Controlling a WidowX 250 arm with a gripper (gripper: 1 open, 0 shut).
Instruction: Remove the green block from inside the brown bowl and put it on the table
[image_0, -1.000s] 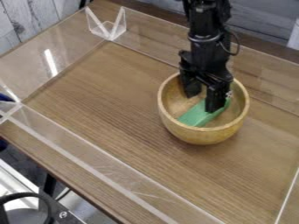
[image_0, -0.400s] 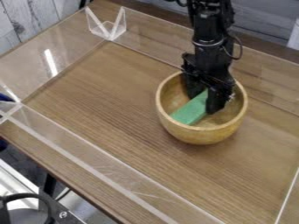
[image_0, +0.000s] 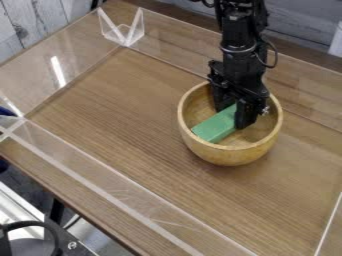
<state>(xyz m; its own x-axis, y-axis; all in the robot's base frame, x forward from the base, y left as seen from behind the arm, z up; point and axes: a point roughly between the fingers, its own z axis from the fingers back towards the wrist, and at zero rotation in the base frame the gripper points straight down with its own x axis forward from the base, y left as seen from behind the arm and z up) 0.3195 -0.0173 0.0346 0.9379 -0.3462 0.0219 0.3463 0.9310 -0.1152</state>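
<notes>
The brown bowl (image_0: 201, 143) stands on the table (image_0: 107, 120), right of centre. Inside it the green block (image_0: 213, 128) lies tilted, its near end low and its far end up between my fingers. My gripper (image_0: 238, 108) reaches straight down into the bowl, one black finger on each side of the block's far end. The fingers sit close against the block, but whether they press on it does not show. The block's upper end is hidden behind them.
Low clear acrylic walls (image_0: 80, 150) border the table on all sides. A clear acrylic piece (image_0: 123, 28) stands at the back left corner. Bare wood lies left of and in front of the bowl.
The gripper has stayed at about the same depth in the bowl, and its fingers still flank the block's far end. The block has stayed in the bowl.
</notes>
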